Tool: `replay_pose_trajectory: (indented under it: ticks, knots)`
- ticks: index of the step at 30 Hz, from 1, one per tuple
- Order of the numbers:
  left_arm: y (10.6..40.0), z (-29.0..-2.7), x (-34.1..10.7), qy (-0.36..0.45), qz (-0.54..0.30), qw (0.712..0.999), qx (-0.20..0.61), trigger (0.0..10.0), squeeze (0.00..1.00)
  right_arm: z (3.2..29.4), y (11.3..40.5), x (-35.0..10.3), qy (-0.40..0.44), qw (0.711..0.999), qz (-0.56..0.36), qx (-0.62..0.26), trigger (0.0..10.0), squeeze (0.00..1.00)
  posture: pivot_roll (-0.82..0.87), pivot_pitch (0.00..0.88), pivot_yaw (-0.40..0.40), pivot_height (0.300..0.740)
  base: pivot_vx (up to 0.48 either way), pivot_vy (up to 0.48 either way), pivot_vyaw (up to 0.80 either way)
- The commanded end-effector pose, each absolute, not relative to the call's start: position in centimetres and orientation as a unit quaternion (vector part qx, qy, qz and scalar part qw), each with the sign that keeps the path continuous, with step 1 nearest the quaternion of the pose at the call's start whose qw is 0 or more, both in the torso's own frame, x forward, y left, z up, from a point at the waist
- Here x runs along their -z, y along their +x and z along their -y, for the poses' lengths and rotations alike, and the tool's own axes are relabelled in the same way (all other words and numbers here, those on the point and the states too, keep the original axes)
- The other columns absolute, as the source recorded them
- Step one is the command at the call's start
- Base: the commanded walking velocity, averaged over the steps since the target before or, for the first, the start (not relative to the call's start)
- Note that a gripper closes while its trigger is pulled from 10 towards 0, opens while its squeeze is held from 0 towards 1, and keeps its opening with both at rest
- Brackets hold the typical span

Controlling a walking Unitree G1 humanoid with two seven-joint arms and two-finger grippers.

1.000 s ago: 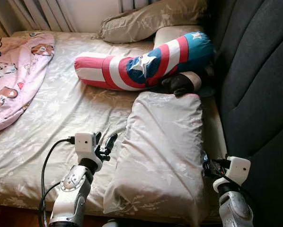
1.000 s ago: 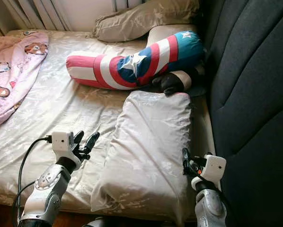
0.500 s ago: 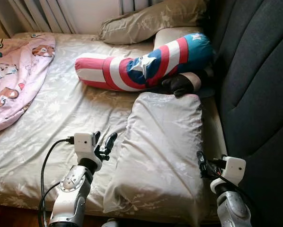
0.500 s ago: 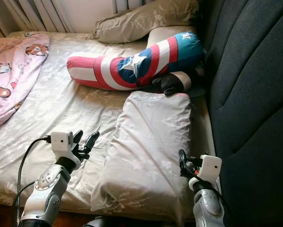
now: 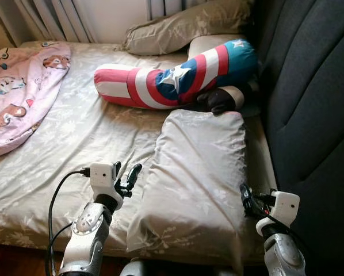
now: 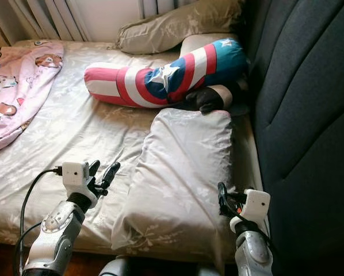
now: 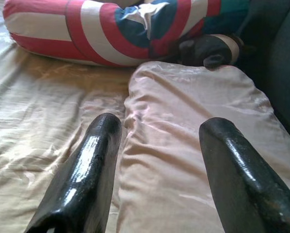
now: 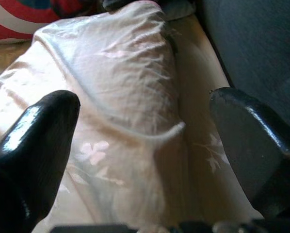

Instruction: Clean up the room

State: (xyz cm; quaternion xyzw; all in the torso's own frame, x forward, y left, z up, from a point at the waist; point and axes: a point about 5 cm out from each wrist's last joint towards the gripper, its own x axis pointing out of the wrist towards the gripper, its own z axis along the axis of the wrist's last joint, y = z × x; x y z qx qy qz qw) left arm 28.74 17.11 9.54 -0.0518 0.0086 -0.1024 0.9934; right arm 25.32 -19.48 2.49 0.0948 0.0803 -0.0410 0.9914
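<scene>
A beige floral pillow (image 5: 198,172) lies lengthwise on the bed's near right part, between my two arms. My left gripper (image 5: 126,178) is open just off the pillow's left edge, well above the sheet; its fingers (image 7: 94,155) frame that edge. My right gripper (image 5: 247,198) is open at the pillow's right edge, in the strip between pillow (image 8: 111,63) and headboard. Neither gripper holds anything. Beyond the pillow lies a red, white and blue star bolster (image 5: 178,77).
A dark plush toy (image 5: 218,100) sits between bolster and pillow. Another beige pillow (image 5: 183,26) lies at the bed's far end. A pink printed blanket (image 5: 19,86) covers the far left. The dark grey padded headboard (image 5: 316,103) runs along the right. Curtains (image 5: 45,17) hang behind.
The camera has shifted slightly, so the whole bed sits a little differently in view. My right gripper has edged a bit toward the pillow's right edge. The left arm has moved slightly too.
</scene>
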Motion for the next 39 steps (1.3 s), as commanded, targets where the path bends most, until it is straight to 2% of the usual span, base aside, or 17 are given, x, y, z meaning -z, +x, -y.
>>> replay_pose_trajectory:
  ticks: [1, 39]
  knots:
    - [28.58, -17.3, -9.24, -0.057, -0.014, 0.993, 0.1, 10.0, 0.0, 19.5, 25.03, -2.28, 0.096, 0.991, -0.084, 0.044, 10.0, 0.0, -0.01, 0.164, 0.028, 0.672, 0.0, 0.0, 0.0]
    - [28.49, -17.13, -9.1, -0.055, -0.02, 0.992, 0.111, 10.0, 0.0, 19.04, 25.04, -1.9, 0.109, 0.989, -0.089, 0.042, 10.0, 0.0, -0.01, 0.165, 0.033, 0.663, 0.0, 0.0, 0.0]
